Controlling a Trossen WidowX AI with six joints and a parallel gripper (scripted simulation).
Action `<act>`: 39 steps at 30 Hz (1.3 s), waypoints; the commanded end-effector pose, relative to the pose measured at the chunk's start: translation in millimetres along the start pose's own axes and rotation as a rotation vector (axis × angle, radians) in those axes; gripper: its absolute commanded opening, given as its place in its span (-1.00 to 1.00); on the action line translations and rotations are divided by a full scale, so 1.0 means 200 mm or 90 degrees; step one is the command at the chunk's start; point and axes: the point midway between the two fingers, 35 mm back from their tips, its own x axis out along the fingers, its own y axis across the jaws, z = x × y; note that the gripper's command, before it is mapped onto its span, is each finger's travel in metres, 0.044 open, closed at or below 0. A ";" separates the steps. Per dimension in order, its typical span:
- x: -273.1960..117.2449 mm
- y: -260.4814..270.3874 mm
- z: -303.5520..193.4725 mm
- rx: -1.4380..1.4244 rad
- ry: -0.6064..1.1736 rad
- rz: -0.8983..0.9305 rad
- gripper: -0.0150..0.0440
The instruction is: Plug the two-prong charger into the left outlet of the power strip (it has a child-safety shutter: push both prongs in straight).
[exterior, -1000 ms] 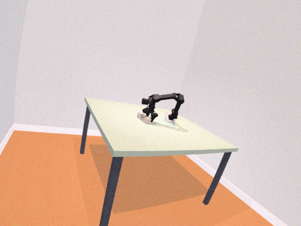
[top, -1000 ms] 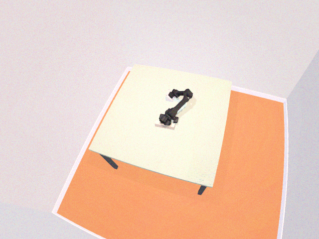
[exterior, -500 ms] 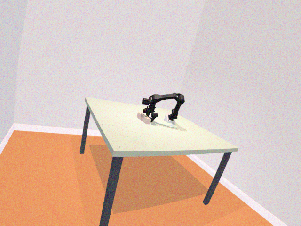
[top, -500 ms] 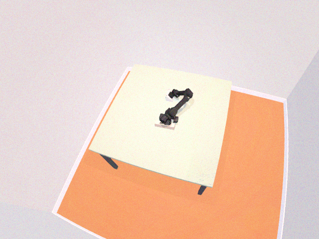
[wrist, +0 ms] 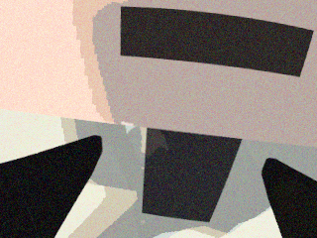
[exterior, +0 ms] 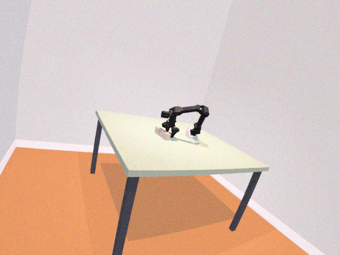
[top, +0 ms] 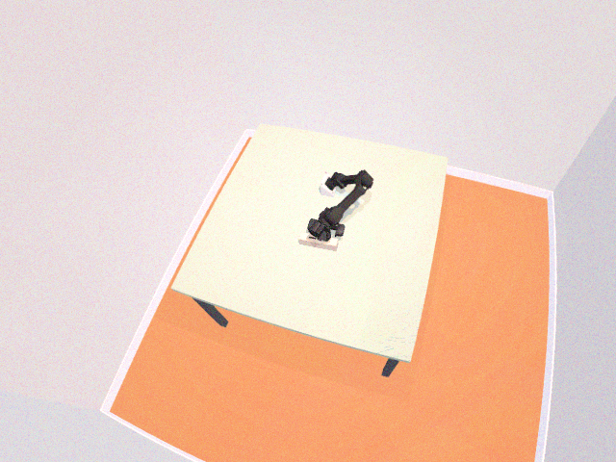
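Observation:
The pale pink power strip (top: 317, 243) (exterior: 162, 133) (wrist: 208, 99) lies on the table beneath the wrist. In the wrist view, a long dark rectangular patch (wrist: 215, 42) shows on its shaded face; I cannot tell the separate outlet holes. A dark block (wrist: 190, 176), which looks like the charger, meets or passes behind the strip's lower edge in the wrist view. Its prongs are hidden. My gripper (exterior: 170, 134) (wrist: 182, 155) is open, with one black finger on each side of the block and a gap on both sides. The top and exterior views are too small to show the charger.
The arm's white base (top: 326, 185) (exterior: 189, 133) stands farther back on the pale table (top: 248, 248) (exterior: 164, 156). The black arm (top: 350, 201) (exterior: 188, 109) arches from it to the strip. Shadows of the arm fall across the table.

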 end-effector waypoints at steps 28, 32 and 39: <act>0.01 0.00 -0.12 -0.002 -0.002 0.004 1.00; 0.01 0.00 -0.14 -0.002 -0.002 0.004 1.00; 0.01 0.00 -0.18 -0.001 -0.001 0.004 1.00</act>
